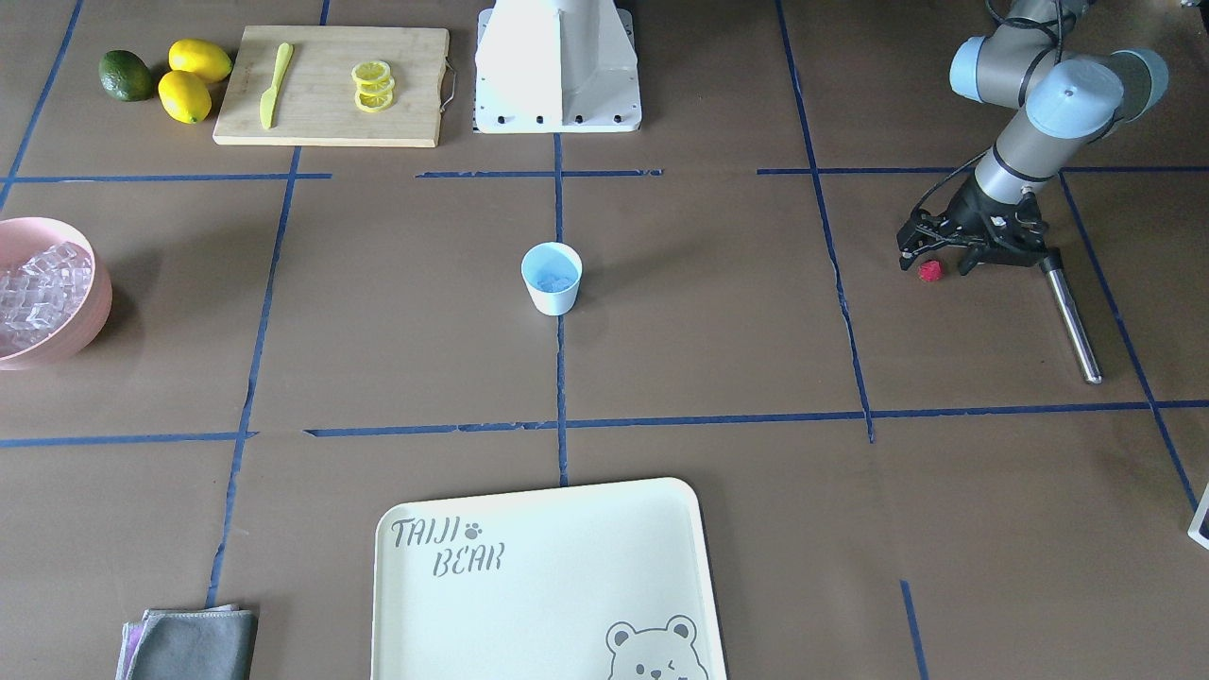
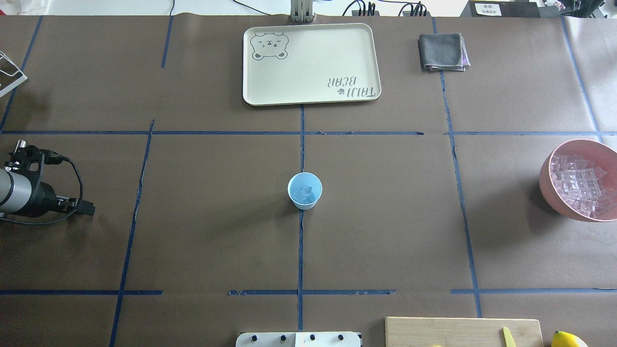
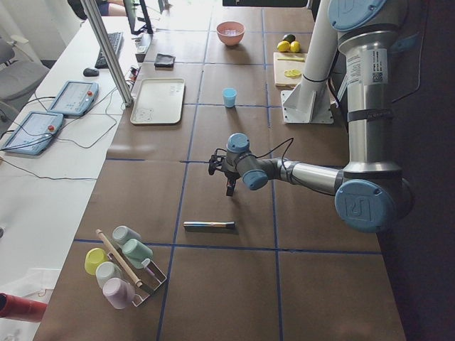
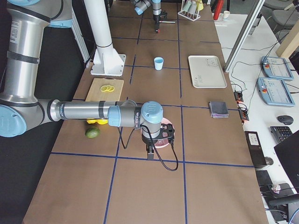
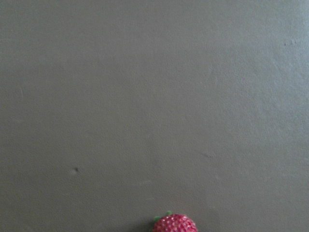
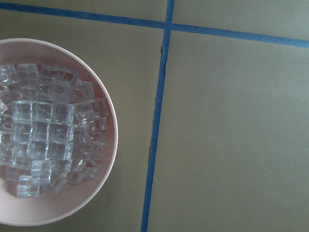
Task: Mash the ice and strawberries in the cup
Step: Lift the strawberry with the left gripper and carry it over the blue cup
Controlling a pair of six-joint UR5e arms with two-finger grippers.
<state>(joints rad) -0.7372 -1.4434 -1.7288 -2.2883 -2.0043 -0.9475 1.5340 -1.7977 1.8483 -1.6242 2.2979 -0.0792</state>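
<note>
Jaws of your left gripper (image 1: pixel 938 261) stand apart, low over the brown paper-covered table (image 1: pixel 718 312). The tiny dark-red bumpy strawberry (image 1: pixel 930 271) lies on the table between the fingertips, not lifted. From that wrist's camera the berry shows only at the bottom edge. A slim shiny metal rod (image 1: pixel 1072 316) lies flat just beside this gripper, on the side away from the cup. The small white tapered cup with a light-blue inside (image 1: pixel 552 280) stands upright well apart from the left gripper, toward the table's middle. It has a few small clear ice cubes (image 2: pixel 305 193) in it. Your right gripper (image 4: pixel 150 148) hangs just beside the large pink bowl (image 6: pixel 112 145), which is heaped with more clear cubes (image 6: pixel 43 130). You cannot tell whether its jaws are apart or together.
</note>
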